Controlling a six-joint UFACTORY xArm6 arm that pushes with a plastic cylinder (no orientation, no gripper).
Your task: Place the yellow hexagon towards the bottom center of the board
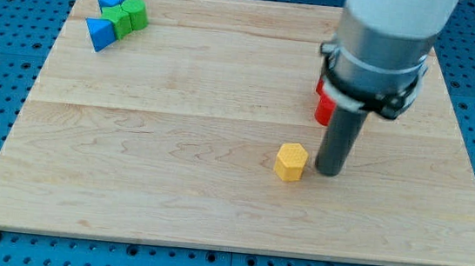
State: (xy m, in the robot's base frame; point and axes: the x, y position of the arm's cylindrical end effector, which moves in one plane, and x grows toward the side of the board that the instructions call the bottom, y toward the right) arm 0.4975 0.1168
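Yellow hexagon point(291, 162) was seen right of board point(127, 192) centre, above bottom edge | tip point(330, 171) was placed just beside its right; no claw fitted | red block point(323, 106) partly hidden behind rod | risk: sideways push judged to send it left, not down.

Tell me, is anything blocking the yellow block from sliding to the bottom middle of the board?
Nothing visible does. The yellow hexagon has bare board below it. My tip sits just to its right in the view, nothing between them.

Yellow hexagon point(291, 162), blue blocks point(101, 33), green blocks point(128, 17), red block point(323, 108), dark tool tip point(330, 171), pale wood-grain board point(171, 188).
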